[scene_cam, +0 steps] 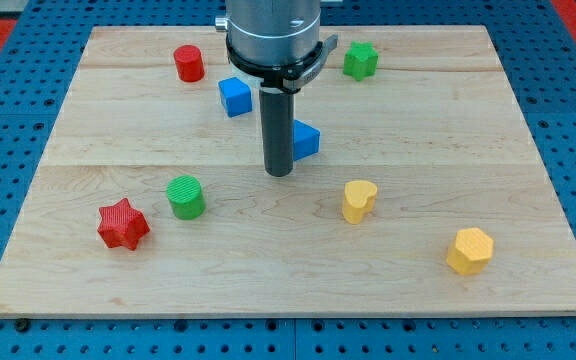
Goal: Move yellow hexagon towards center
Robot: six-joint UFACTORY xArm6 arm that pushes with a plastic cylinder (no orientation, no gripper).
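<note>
Nearest the view's bottom, at the right, the yellow hexagon [469, 250] sits well apart from everything else on the wooden board [118, 290]. Up and left of it lies the yellow heart [359, 200]. Farther back, near the middle, my tip [279, 173] rests bare on the wood, carrying nothing, just beside a blue block [307, 139]. Risk, as I judge it: sweeping straight across could knock the heart, or an off-centre push could spin the hexagon away sideways.
</note>
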